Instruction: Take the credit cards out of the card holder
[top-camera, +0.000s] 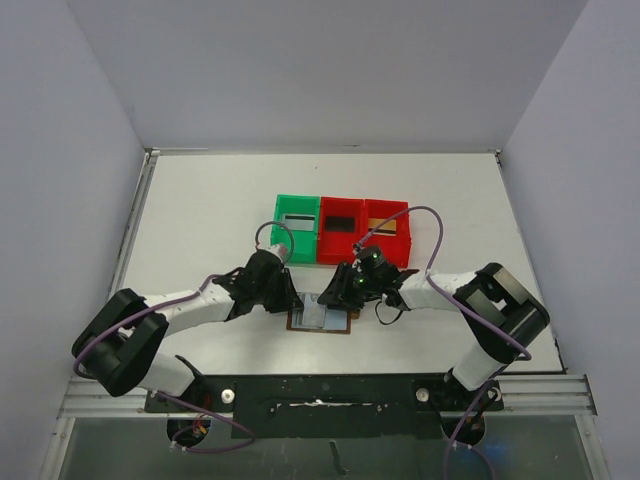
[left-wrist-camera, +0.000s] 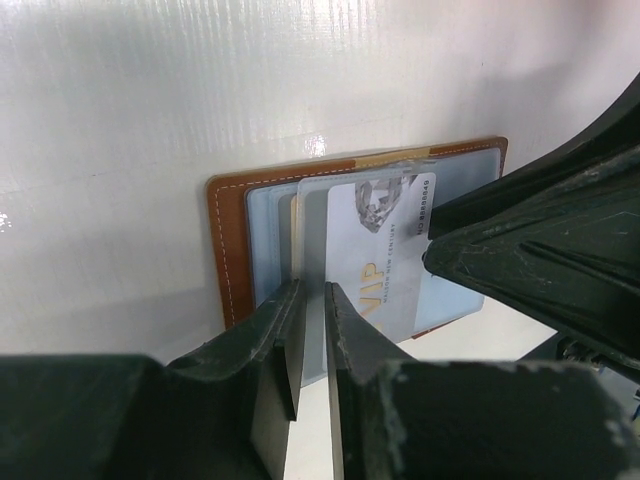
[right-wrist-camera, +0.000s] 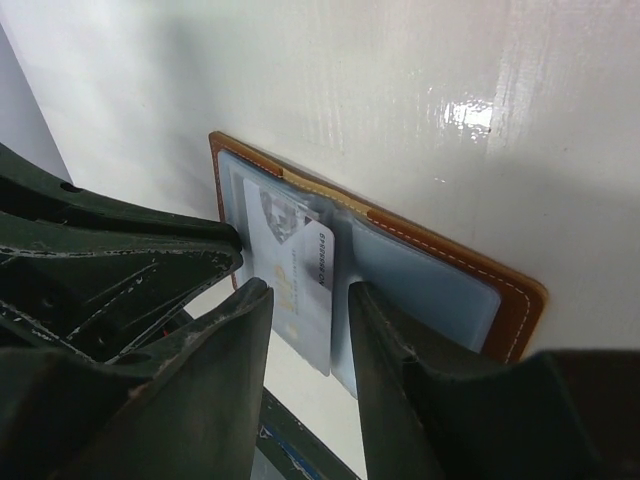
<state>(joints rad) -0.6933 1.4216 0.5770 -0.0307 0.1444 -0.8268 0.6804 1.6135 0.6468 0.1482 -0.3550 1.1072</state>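
Observation:
The card holder (top-camera: 320, 320) lies open on the white table, brown leather (left-wrist-camera: 228, 250) with pale blue pockets (right-wrist-camera: 440, 275). A pale grey credit card (left-wrist-camera: 380, 250) printed "VIP" sticks partway out of a pocket (right-wrist-camera: 295, 270). My right gripper (right-wrist-camera: 310, 300) is open, with one finger on each side of that card's free end and neither touching it. My left gripper (left-wrist-camera: 312, 295) is closed to a thin slit on a raised clear sleeve edge of the card holder. In the top view both grippers, left (top-camera: 283, 290) and right (top-camera: 340, 290), meet over its far edge.
Behind the card holder stand a green bin (top-camera: 280, 238) and two red bins (top-camera: 326, 245) (top-camera: 404, 240), each with a flat card inside. The dark rail (top-camera: 330, 395) with the arm bases runs along the near edge. Grey walls close in both sides.

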